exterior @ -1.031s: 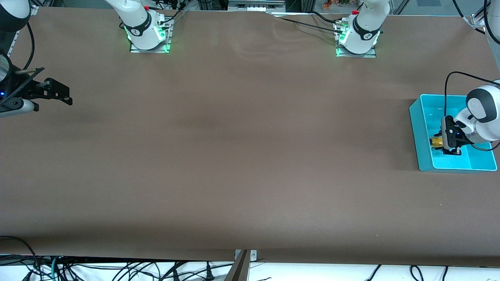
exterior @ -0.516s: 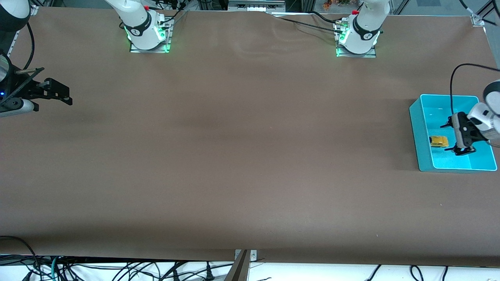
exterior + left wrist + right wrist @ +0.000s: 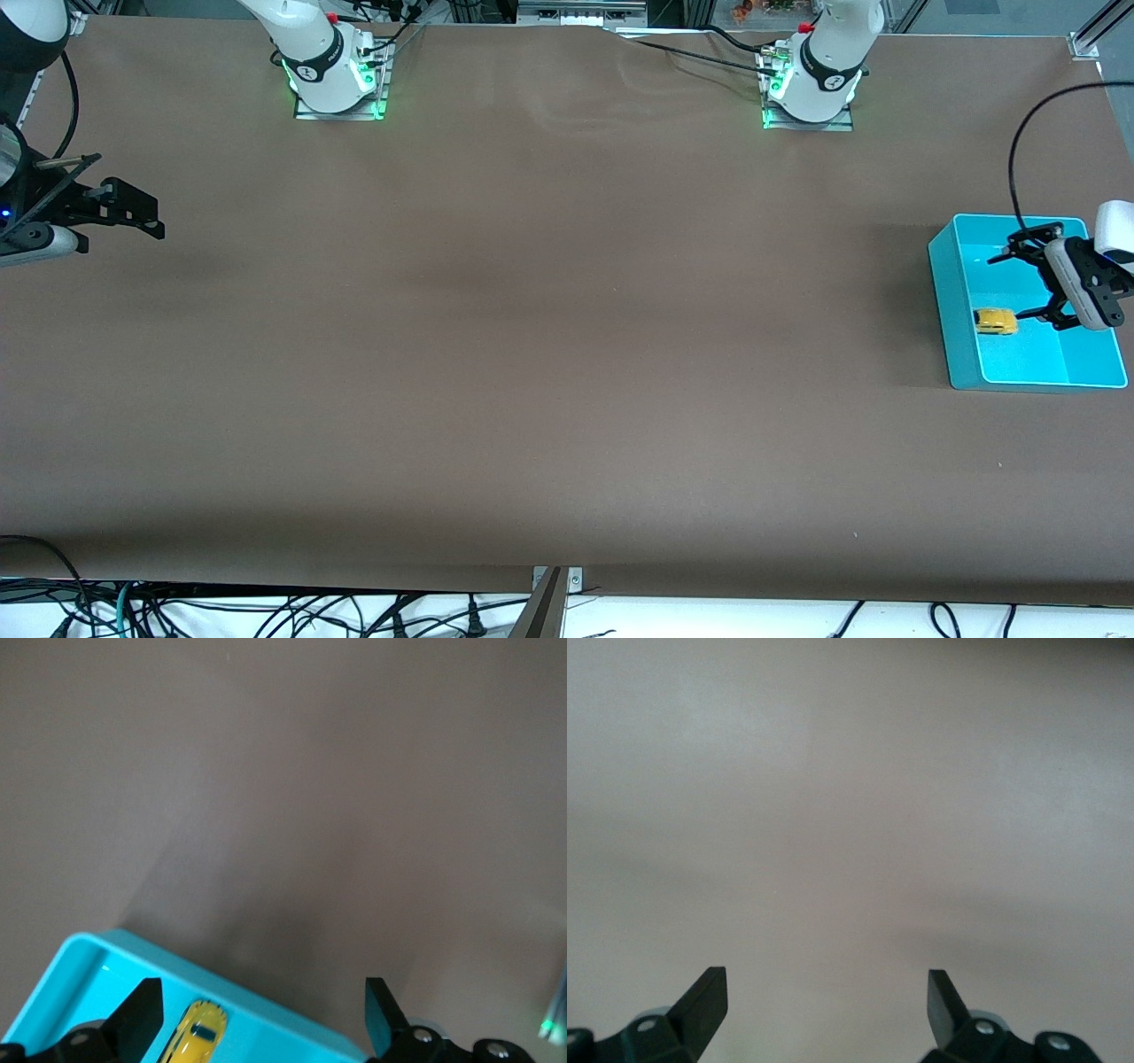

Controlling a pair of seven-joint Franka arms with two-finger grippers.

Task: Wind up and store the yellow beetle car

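Since a second ago the toy has been let go and the left gripper (image 3: pixel 1028 283) has been raised clear, its jaws now spread wide and empty above the blue bin (image 3: pixel 955 292). One yellow beetle car (image 3: pixel 996 321) is seen lying alone on the bin's floor, unobstructed, at the left arm's end of the table (image 3: pixel 549 354). The right gripper (image 3: pixel 133 211) is kept waiting over the right arm's end, jaws likewise spread and empty.
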